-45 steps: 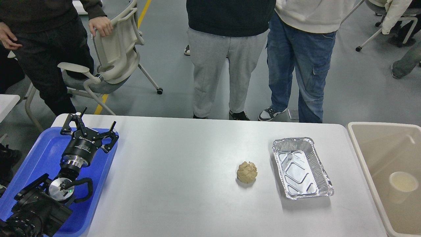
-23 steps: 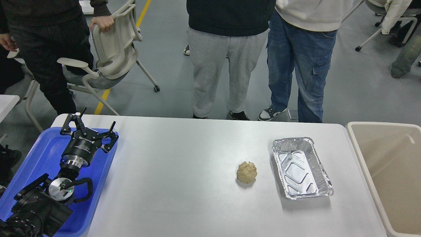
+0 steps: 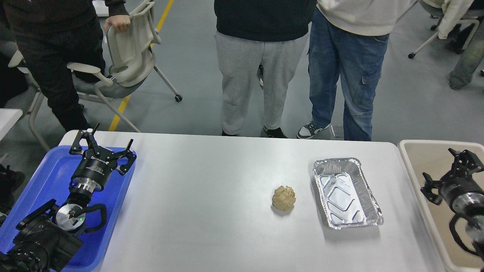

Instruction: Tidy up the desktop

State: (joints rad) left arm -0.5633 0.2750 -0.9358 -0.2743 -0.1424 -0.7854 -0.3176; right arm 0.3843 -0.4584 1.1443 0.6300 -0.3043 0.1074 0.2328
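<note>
Desktop long axis left-right — left pincer splayed apart over blue tray, right pincer likewise apart.

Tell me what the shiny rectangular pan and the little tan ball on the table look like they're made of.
The pan looks like thin aluminium foil: bright, mirror-like silver, with a crimped rim and embossed ridges in its floor. The tan ball looks like crumpled paper, perhaps a brown napkin or masking tape: matte, with folded overlapping facets. Which one cannot be told from here.
</note>
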